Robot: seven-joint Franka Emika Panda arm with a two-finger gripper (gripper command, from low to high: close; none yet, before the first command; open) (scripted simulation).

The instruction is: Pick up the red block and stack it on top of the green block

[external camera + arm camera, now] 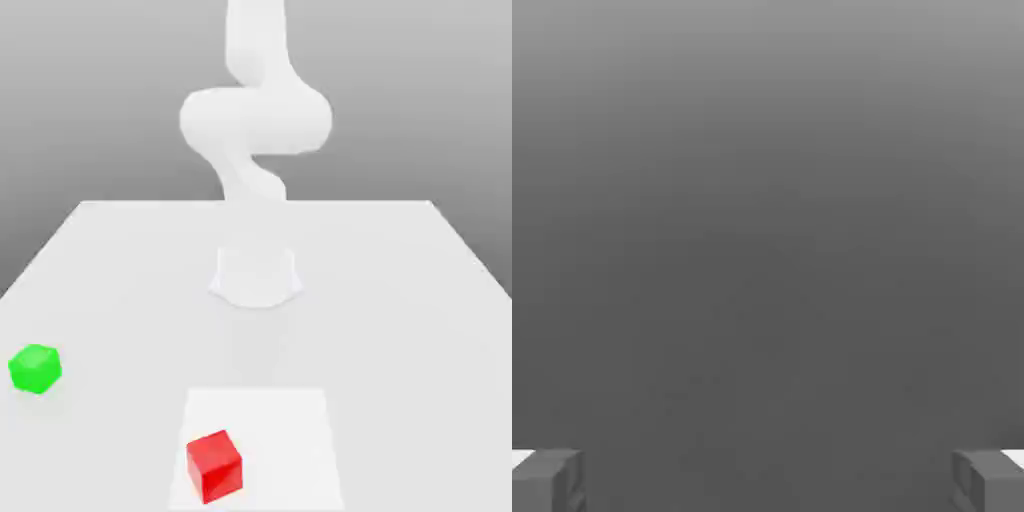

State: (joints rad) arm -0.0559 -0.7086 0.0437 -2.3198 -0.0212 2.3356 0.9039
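Red block awaits its pick-up

In the exterior view, the red block point(214, 467) sits on the white patch point(288, 450), towards the exterior view's left side of it. The green block point(36, 369) lies well apart, off the patch and near the exterior view's left edge. Neither is stacked, so the step in hand looks to be the first: getting to the red block. The arm point(258, 120) stands upright behind them, clear of both.

In the hand view, the claw point(769, 485) is spread wide, its two fingers well apart with nothing between them. The next move calls for bringing it over the red block and pointing it down. The block sits turned at an angle, so the claw probably needs to turn to match its faces before lowering; a skewed grip could twist the block.
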